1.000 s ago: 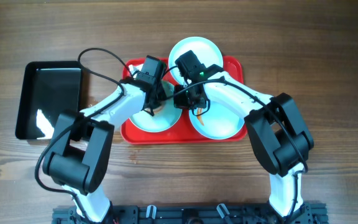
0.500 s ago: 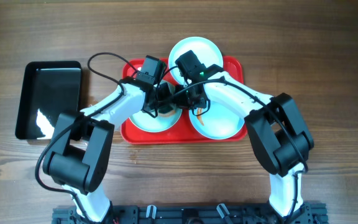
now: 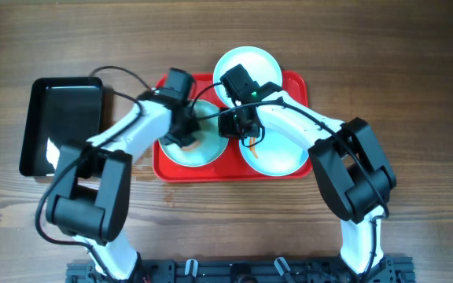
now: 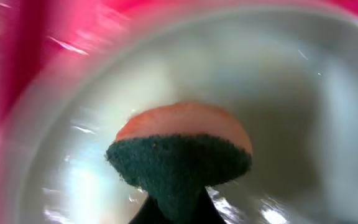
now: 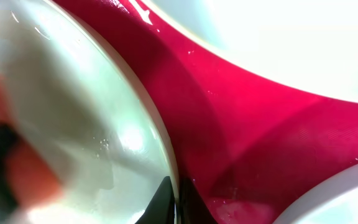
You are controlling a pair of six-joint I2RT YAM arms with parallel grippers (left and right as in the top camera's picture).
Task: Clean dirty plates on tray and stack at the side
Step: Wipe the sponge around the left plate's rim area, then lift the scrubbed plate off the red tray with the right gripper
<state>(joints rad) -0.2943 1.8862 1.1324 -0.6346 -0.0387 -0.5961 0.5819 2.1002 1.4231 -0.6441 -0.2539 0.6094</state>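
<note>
Left arm has swung outward since the earlier overhead frames. Its wrist sits nearer the tray's left edge and its cable loop lies flatter. Sponge has travelled toward the left side of the plate. Right arm unchanged.

Left gripper (image 3: 184,132) is pressed together on a scouring sponge (image 4: 179,155), green layer nearest the gripper, orange foam beyond, down in the left plate (image 3: 204,153). Left wrist view is streaked, so probably mid-stroke. Right gripper (image 5: 174,200) pinches that plate's rim on its right side.

All three plates are on the red tray (image 3: 299,85). Left plate and right plate (image 3: 280,157) lie along the near side. The far plate (image 3: 246,61) overhangs the far rim. An orange smear (image 3: 252,143) shows on the right plate, by its left edge. A black bin (image 3: 61,118) stands on the bench (image 3: 415,79), left of the tray. Nothing is stacked at the side yet.

Judgement: scrubbing the first plate, early in the task.
- Hold the rim pinch firm so the plate neither spins nor skids.
- Work overlapping strokes across the well and up to the rim.
- Use moderate pressure, or the pinned edge may lever up.
- Stop return strokes short of the right gripper.
- Blur hides whether this plate is clean; check before lifting.
</note>
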